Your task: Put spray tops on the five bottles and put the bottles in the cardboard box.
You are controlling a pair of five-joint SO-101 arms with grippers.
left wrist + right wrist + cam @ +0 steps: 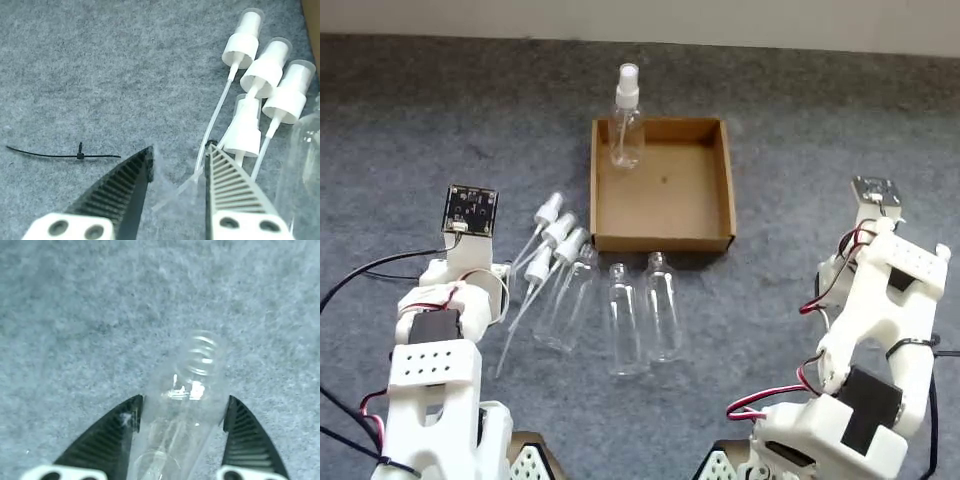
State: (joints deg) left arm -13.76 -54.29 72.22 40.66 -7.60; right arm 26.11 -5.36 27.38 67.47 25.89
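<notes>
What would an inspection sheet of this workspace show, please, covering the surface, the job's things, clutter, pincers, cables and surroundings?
Surface: grey felt mat, lying flat.
Job's things: the cardboard box holds one upright capped bottle; three open bottles lie in front of it; four loose spray tops lie beside them.
Clutter: a black cable tie on the mat.
Grippers: left pincer open, with the spray tops' tube ends between its fingers; right pincer shut on a fifth bottle.
Cables: red and black wires on the arms; a black lead by the left arm.
Surroundings: a pale strip beyond the mat's far edge.
</notes>
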